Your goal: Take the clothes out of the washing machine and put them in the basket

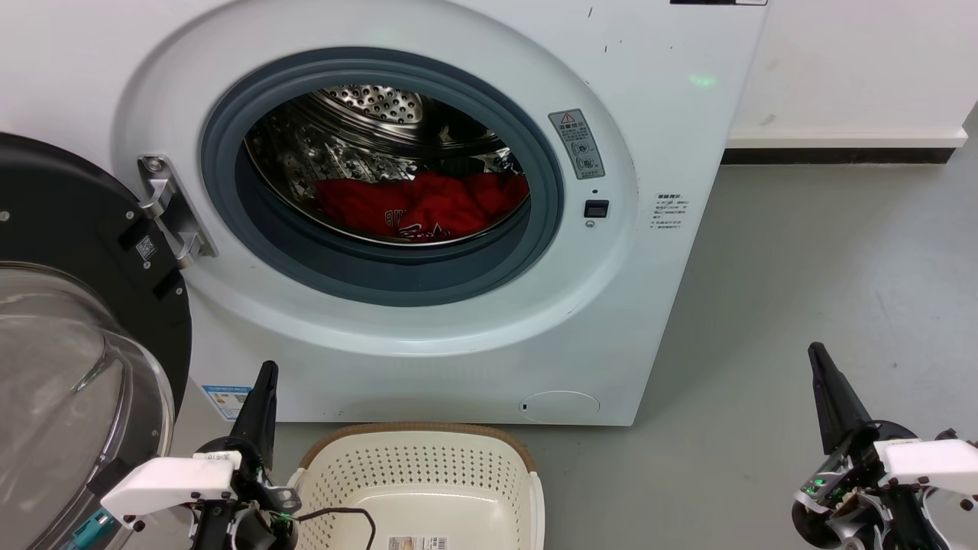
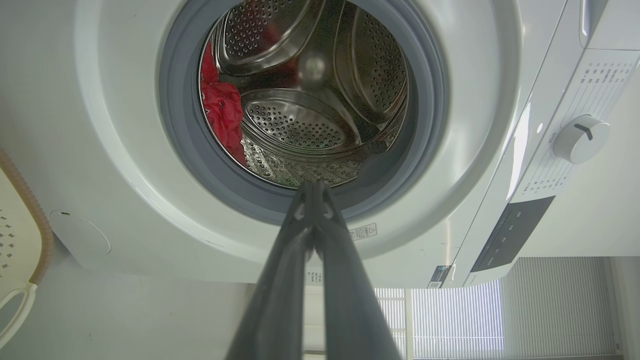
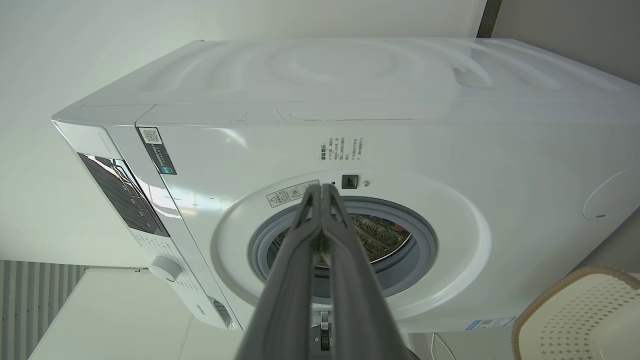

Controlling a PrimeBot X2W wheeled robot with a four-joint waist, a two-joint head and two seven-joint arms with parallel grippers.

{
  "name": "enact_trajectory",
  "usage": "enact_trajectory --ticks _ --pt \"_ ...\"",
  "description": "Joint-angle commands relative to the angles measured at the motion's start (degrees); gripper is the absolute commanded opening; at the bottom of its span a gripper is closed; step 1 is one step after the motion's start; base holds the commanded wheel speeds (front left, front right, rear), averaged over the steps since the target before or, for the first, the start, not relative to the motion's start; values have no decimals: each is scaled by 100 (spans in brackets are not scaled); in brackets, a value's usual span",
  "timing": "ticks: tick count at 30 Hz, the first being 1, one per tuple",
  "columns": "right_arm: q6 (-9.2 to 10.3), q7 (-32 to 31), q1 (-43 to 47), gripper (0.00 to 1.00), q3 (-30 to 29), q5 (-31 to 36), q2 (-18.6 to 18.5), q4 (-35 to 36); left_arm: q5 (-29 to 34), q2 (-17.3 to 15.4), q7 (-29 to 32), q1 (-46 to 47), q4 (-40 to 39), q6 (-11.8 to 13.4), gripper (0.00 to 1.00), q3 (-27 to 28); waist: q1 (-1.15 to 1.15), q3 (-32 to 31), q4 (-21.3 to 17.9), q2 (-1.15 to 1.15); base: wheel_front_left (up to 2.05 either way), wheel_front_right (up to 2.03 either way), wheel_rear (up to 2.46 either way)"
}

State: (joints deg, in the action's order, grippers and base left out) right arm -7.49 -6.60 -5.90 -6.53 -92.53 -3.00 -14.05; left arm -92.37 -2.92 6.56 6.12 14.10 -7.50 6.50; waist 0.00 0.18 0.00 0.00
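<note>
The white washing machine [image 1: 657, 92] stands before me with its porthole open. Red clothes [image 1: 428, 202] lie in a heap at the bottom of the steel drum [image 1: 367, 103]; the left wrist view shows the clothes [image 2: 222, 112] at the drum's side. The cream basket [image 1: 424, 470] sits on the floor below the porthole, with nothing in the part I see. My left gripper [image 1: 267, 372] is shut and holds nothing, raised in front of the machine at about porthole height. My right gripper [image 1: 817, 353] is shut and holds nothing, over the floor to the machine's right. Both point at the machine.
The glass door [image 1: 69, 367] with its black rim hangs open at the left, close to my left arm. Grey floor [image 1: 802, 290] stretches to the right of the machine, up to a white wall with a dark skirting [image 1: 840, 155].
</note>
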Motion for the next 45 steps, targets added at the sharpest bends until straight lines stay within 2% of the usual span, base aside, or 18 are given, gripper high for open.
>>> enact_trajectory --ticks 1,17,18,27,34,40,45 --pt "0 -2 -74 0 3 26 19 -8 -10 8 11 35 -2 -14 0 12 0 0 0 0 0 0 0" --pt "0 -2 -74 0 4 25 19 -8 -10 8 11 35 -2 -14 0 12 0 0 0 0 0 0 0" --pt "0 2 5 100 0 -1 0 -6 1 2 -1 -3 9 0 100 -2 0 0 0 0 0 0 0" --pt "0 177 183 100 -15 211 5 -116 241 15 -187 -176 42 1 100 -10 0 3 1 0 0 0 0" --pt "0 345 227 100 -80 811 5 14 894 14 -354 -200 -172 89 100 0 0 9 1 0 0 0 0" --pt "0 528 300 100 -108 1691 5 298 1793 12 -536 -264 -445 288 100 -126 0 21 4 0 0 0 0" --pt "0 627 355 100 -65 2241 5 472 2272 11 -634 -301 -567 409 100 -214 0 26 6 0 0 0 0"
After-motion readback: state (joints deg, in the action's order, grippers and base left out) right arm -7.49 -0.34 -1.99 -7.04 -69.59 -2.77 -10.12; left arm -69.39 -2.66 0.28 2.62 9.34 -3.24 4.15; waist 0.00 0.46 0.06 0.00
